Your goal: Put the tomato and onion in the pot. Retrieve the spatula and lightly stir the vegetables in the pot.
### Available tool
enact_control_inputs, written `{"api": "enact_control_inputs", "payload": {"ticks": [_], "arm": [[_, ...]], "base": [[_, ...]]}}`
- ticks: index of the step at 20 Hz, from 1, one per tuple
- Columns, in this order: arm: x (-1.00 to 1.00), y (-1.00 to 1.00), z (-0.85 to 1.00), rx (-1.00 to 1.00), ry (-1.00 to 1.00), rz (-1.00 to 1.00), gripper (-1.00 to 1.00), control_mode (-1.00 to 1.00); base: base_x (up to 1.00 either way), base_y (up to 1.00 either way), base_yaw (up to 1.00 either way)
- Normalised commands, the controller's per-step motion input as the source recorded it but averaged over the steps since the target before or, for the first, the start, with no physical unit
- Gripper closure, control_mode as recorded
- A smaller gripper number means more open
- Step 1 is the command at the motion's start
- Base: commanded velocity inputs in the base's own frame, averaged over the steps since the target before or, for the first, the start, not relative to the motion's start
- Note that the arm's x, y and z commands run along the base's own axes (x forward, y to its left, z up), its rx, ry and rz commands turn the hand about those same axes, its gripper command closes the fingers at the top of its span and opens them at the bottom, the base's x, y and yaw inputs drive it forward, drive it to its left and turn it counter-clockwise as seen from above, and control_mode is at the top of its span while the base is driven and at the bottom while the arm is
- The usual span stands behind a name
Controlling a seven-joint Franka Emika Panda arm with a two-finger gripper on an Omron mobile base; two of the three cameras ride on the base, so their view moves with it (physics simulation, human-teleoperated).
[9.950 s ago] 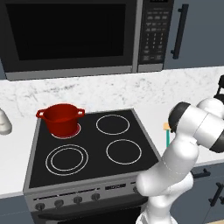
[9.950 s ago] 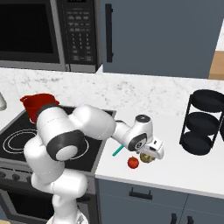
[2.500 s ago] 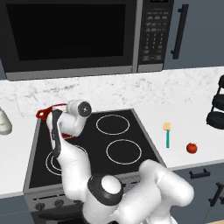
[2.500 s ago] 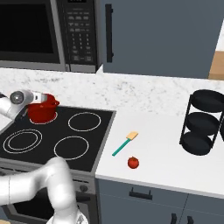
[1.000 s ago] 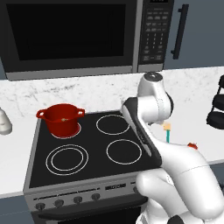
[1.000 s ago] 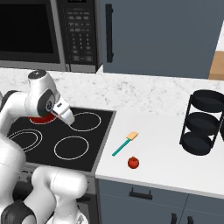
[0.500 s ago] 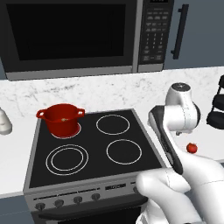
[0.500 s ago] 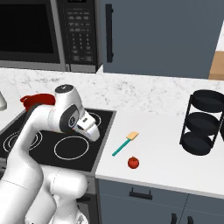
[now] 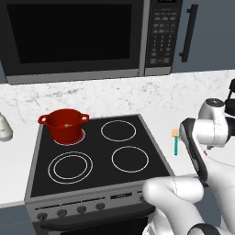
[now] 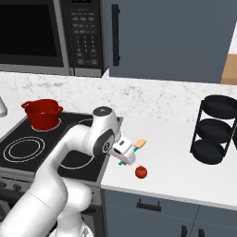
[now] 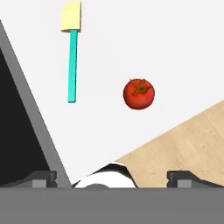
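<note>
Beside spatula (image 11: 72, 57), tomato (image 11: 138, 93) untouched

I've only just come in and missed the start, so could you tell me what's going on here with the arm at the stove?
The arm has swung over to the white counter right of the stove, and its gripper hangs open and empty above the spatula and the tomato. Both lie loose on the counter, apart from each other. The red pot sits on the stove's back left burner. The onion is already in the pot, so the tomato looks like the likely next pick.
</note>
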Motion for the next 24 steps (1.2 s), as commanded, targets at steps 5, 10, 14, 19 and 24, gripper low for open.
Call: {"api": "enact_control_inputs", "payload": {"ticks": [5,10,14,19,24], "arm": [[0.03,-0.67,-0.46,0.0,0.03,0.0,-1.0,-1.0],[0.23,-0.3,-0.51,0.0,0.05,0.0,-1.0,-1.0],[0.4,-0.15,-0.46,0.0,0.03,0.0,-1.0,-1.0],[0.35,-0.16,-0.33,0.0,0.0,0.0,-1.0,-1.0],[0.3,-0.15,-0.18,0.0,0.0,0.0,-1.0,-1.0]], "base": [[0.0,0.0,0.0],[0.0,0.0,0.0],[0.0,0.0,0.0],[0.0,0.0,0.0],[0.0,0.0,0.0]]}}
